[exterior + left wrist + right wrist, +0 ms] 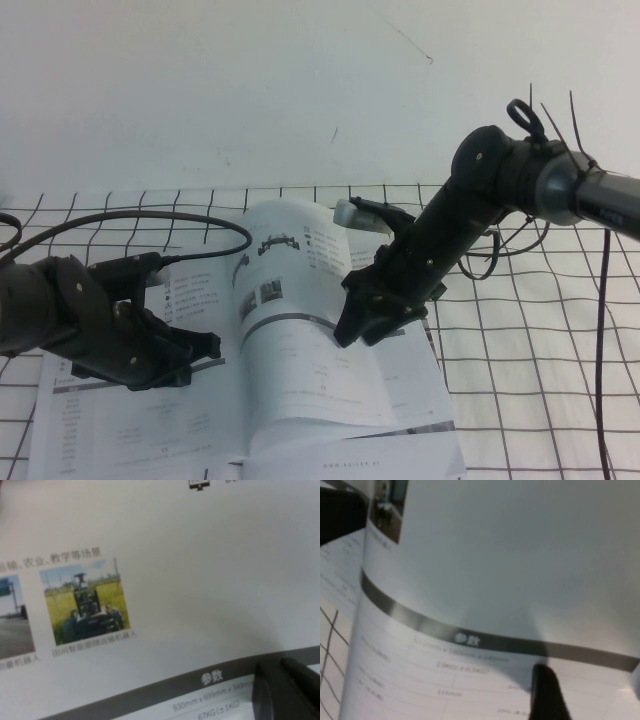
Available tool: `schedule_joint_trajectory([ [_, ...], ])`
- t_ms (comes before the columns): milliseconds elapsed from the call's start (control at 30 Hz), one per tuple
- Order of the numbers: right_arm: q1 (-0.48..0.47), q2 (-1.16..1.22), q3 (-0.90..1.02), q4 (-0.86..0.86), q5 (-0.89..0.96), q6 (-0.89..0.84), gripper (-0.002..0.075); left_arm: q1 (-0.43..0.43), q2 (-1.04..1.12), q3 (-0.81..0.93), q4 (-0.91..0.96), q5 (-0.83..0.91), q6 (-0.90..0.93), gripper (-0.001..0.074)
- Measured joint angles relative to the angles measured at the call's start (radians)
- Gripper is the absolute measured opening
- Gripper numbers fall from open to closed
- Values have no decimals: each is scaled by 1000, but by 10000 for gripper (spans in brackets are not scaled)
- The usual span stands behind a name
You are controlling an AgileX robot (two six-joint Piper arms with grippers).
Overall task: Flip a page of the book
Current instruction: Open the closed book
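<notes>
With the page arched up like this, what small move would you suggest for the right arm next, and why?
Probably sweep the right gripper further toward the robot's left, carrying the page over the spine. The page stands bowed up mid-turn over the book, with the open right gripper against its right edge, so it looks not yet past centre. The left gripper rests on the left-hand leaf, steadying it.

Left arm low over the left half of the book (150, 420), left gripper (200, 350) pointing toward the spine, just above the paper. Right arm reaches in from upper right, angled down; right gripper (365, 322) jaws spread wide at the book's raised page (300, 330).
</notes>
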Motion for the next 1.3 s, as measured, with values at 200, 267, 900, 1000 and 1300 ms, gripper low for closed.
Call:
schedule_joint_trajectory([
  [200,17,0,0,94,-8,-57,386,0,0,0,-2,0,0,-4],
  [267,17,0,0,147,-8,-84,386,0,0,0,-4,0,0,-4],
  [900,28,0,0,448,-9,-235,386,0,-24,4,-62,-8,37,-3],
  [1000,37,0,0,521,1,-279,386,0,-27,4,-62,-8,37,-3],
  [1300,42,0,0,570,25,-318,386,0,-27,4,-64,-8,41,-3],
])
